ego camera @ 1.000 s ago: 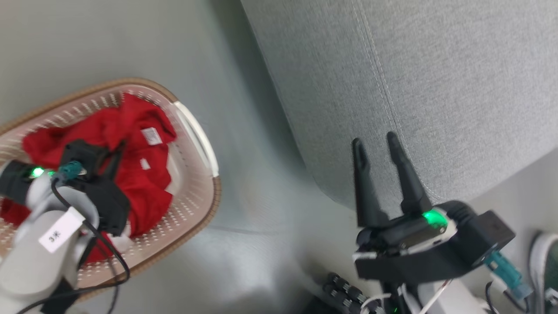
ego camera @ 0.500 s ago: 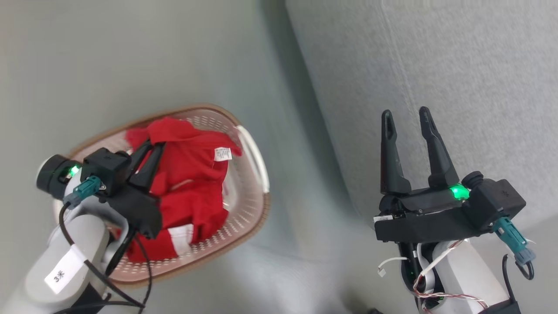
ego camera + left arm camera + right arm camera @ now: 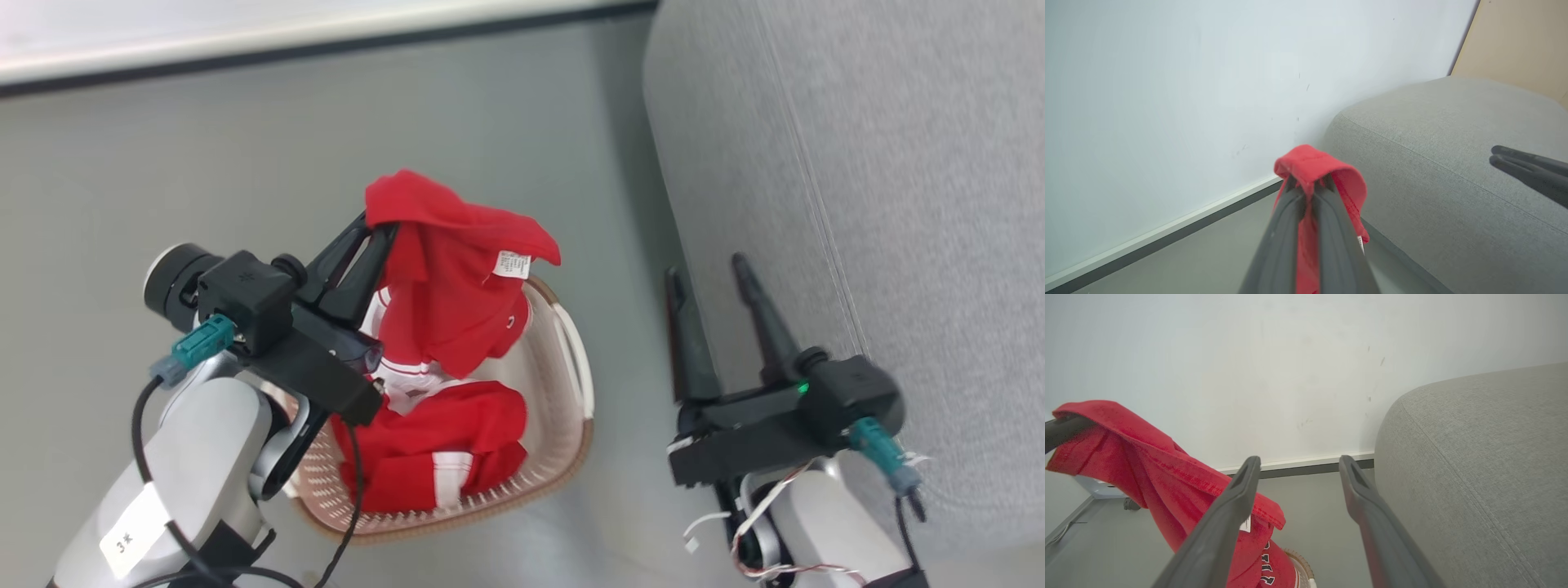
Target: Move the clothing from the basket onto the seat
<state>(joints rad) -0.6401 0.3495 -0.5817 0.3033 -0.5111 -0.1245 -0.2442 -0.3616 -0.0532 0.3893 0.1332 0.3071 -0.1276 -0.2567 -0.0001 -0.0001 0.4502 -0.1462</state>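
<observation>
One red garment (image 3: 445,302) hangs pinched in your left gripper (image 3: 377,233) at frame center, right gripper (image 3: 705,267) spread at lower right.

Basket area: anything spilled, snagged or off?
Nothing stands out. The left end effector is shut on one red garment, which hangs over the basket. The other garment lies bunched inside the basket, which sits upright beside the sofa. The right end effector is open, holding nothing.
</observation>
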